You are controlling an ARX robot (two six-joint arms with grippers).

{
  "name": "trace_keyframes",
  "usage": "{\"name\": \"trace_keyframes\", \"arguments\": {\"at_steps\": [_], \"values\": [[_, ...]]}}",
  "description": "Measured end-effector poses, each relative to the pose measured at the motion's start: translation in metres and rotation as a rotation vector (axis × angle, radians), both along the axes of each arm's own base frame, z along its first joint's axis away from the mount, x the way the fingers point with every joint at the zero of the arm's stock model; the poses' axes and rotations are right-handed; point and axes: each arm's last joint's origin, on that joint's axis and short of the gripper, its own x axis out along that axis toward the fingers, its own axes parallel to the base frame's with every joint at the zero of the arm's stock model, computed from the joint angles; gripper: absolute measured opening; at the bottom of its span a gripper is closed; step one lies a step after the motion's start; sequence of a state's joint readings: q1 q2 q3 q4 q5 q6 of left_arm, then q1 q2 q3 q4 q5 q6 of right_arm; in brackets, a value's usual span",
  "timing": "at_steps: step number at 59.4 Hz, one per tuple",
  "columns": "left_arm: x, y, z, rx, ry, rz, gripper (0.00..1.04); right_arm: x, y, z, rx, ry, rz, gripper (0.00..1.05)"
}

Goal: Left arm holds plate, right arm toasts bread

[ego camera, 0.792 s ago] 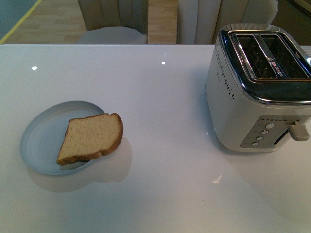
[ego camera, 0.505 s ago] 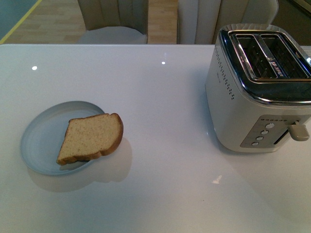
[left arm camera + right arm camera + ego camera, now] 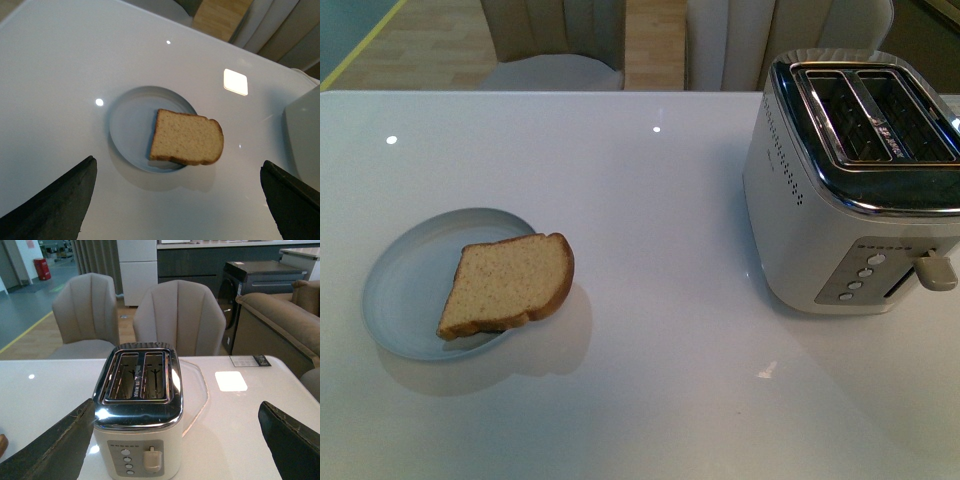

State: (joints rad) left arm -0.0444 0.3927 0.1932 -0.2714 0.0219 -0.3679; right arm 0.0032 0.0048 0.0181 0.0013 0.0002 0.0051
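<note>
A pale blue-grey plate (image 3: 405, 290) sits on the white table at the left. A slice of brown bread (image 3: 510, 284) lies on it, overhanging the plate's right rim. Neither arm shows in the front view. In the left wrist view my left gripper (image 3: 180, 200) is open and empty, hovering above the table short of the plate (image 3: 127, 125) and bread (image 3: 186, 138). In the right wrist view my right gripper (image 3: 182, 440) is open and empty, facing the toaster (image 3: 137, 420).
A white and chrome two-slot toaster (image 3: 855, 185) stands at the right of the table, slots empty, lever (image 3: 935, 272) up. Chairs (image 3: 175, 315) stand beyond the table's far edge. A sofa (image 3: 285, 325) is off to the side.
</note>
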Motion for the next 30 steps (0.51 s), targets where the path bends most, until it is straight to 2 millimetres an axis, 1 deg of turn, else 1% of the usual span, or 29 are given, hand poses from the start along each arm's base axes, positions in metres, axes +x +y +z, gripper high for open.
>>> {"name": "trace_keyframes", "arguments": {"at_steps": [5, 9, 15, 23, 25, 30], "values": [[0.011, 0.001, 0.005, -0.02, -0.021, 0.002, 0.98, 0.0, 0.0, 0.0, 0.0, 0.0, 0.0, 0.96], [0.021, 0.002, 0.005, -0.028, -0.024, -0.002, 0.98, 0.0, 0.0, 0.0, 0.0, 0.0, 0.0, 0.96], [0.042, 0.004, 0.002, -0.036, -0.023, -0.001, 0.98, 0.0, 0.0, 0.0, 0.0, 0.0, 0.0, 0.96], [0.077, 0.008, -0.005, -0.049, -0.017, 0.002, 0.98, 0.0, 0.0, 0.0, 0.0, 0.0, 0.0, 0.96], [0.093, 0.01, -0.012, -0.048, -0.005, 0.009, 0.98, 0.0, 0.0, 0.0, 0.0, 0.0, 0.0, 0.96], [0.115, 0.013, -0.026, -0.05, 0.03, 0.021, 0.98, 0.0, 0.0, 0.0, 0.0, 0.0, 0.0, 0.96]]}}
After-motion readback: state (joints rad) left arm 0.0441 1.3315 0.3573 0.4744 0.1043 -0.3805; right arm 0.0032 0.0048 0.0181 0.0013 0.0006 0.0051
